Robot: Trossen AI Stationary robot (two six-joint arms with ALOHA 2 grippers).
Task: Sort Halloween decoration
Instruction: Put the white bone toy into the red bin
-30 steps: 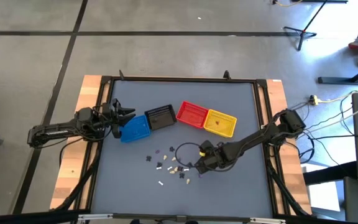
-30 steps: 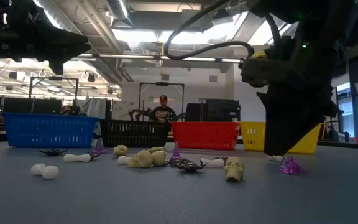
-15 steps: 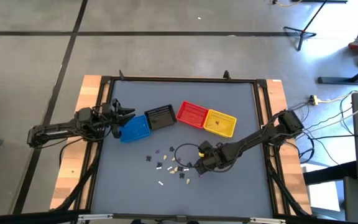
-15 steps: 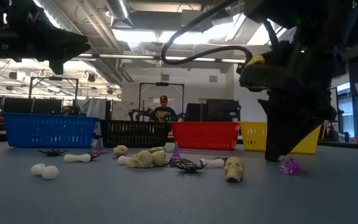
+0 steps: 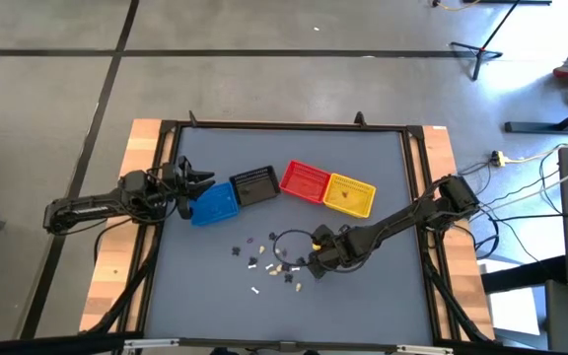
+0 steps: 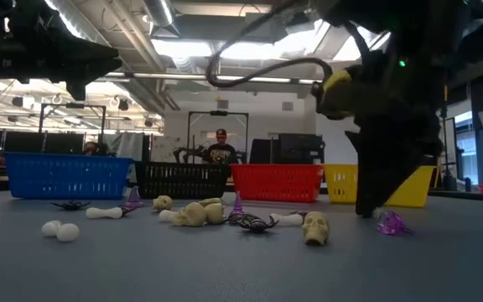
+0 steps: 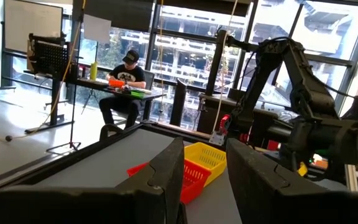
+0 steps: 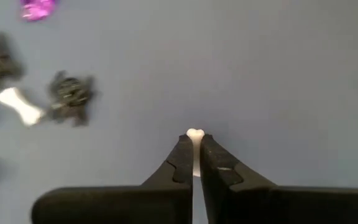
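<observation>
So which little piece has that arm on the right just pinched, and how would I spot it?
Start at the row of baskets, ending in the yellow basket. Below it, the right gripper is down at the table, shut on a small white bone. Unlike the trinkets lying loose nearby, it is clamped between two dark fingers.

even, bright light falls on the table (image 5: 363,296) from overhead. ceiling lights (image 6: 183,46) and the windows (image 7: 185,56) glare, leaving the arms dark. close to the wrist camera, small trinkets (image 8: 70,96) look blurred.

Grey concrete floor (image 5: 264,79), tall windows (image 7: 185,56), a desk (image 7: 126,93) where a person (image 7: 124,84) sits.
</observation>
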